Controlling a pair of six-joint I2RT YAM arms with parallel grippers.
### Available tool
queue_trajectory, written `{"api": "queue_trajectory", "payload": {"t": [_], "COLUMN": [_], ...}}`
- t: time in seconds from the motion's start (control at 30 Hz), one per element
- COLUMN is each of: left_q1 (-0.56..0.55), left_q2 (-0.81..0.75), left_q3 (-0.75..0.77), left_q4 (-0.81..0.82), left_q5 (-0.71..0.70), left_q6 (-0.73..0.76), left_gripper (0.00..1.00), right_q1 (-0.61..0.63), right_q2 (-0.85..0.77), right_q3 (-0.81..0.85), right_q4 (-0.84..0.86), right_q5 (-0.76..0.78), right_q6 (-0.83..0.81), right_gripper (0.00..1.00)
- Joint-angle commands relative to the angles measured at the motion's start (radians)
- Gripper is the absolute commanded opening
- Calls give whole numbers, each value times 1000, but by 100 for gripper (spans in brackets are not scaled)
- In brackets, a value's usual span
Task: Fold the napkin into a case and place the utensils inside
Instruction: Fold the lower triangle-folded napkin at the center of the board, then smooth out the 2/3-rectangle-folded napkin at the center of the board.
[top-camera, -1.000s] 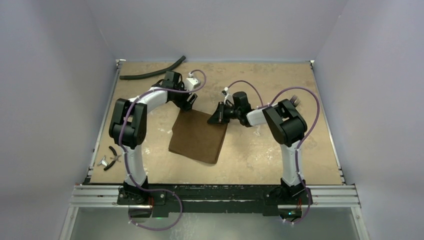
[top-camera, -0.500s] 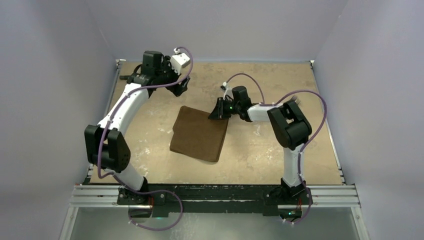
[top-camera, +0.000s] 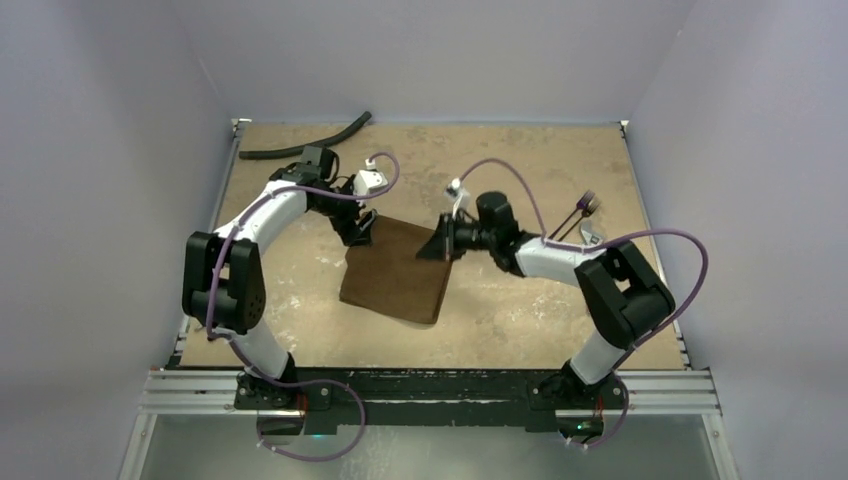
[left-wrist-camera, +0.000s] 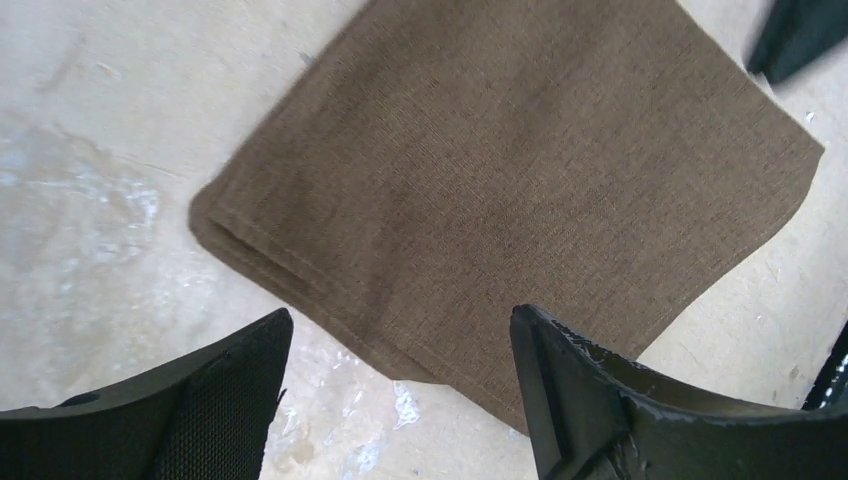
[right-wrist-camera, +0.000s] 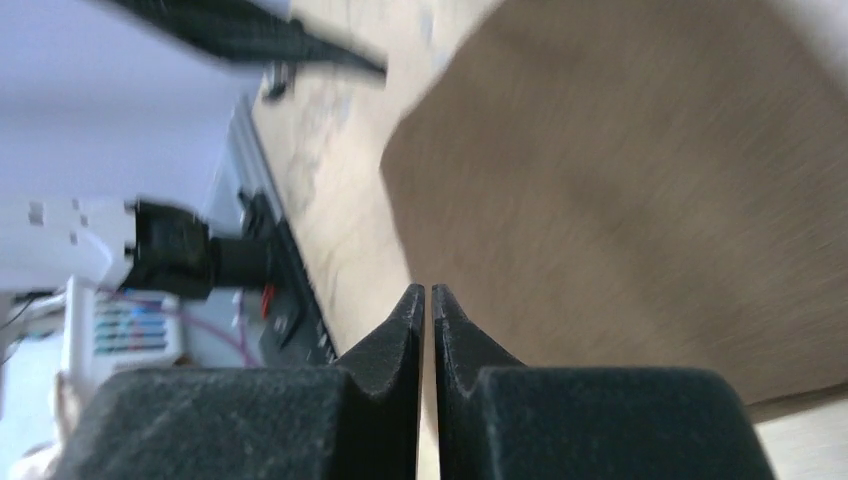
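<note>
**Two grippers meet at the far edge of the folded napkin (top-camera: 395, 272), mid-tabletop (top-camera: 500, 160).**

Your left gripper (top-camera: 360, 230) hangs wide open over the napkin's far-left corner, where the wrist view shows stacked layers along one edge. Your right gripper (top-camera: 441, 245), jaws shut with nothing seen between them, sits at the far-right corner. The brown cloth lies flat as a folded rectangle, and the utensils (top-camera: 583, 212) lie well apart near the right side, not yet cased. The next fold looks like the step in hand. Bring the open jaws down squarely over the edge to catch every layer, pin the cloth with the shut gripper, and carry the fold over evenly so the pocket comes out square.
</note>
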Motion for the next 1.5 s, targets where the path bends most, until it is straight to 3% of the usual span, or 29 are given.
{"api": "queue_trajectory", "payload": {"t": [0.0,0.2,0.63,0.93,1.23,1.47], "left_q1": [-9,-82,-108,-108,-109,-103], "left_q2": [40,92,200,191,182,137], "left_q3": [-45,-61,-60,-44,-50,12], "left_q4": [121,282,334,345,341,265], "left_q5": [32,-87,-240,-259,-243,-257], "left_q6": [-10,-61,-115,-133,-149,-159], "left_gripper": [77,75,70,71,72,82], "right_q1": [110,128,104,101,101,101], "right_q2": [-21,13,151,-27,94,49], "right_q3": [-185,-317,-377,-294,-402,-321], "right_q4": [219,371,294,128,265,78], "right_q5": [-79,-90,-51,-11,-99,5], "right_q6": [196,276,211,113,158,68], "right_gripper": [7,6,1,17,15,24]}}
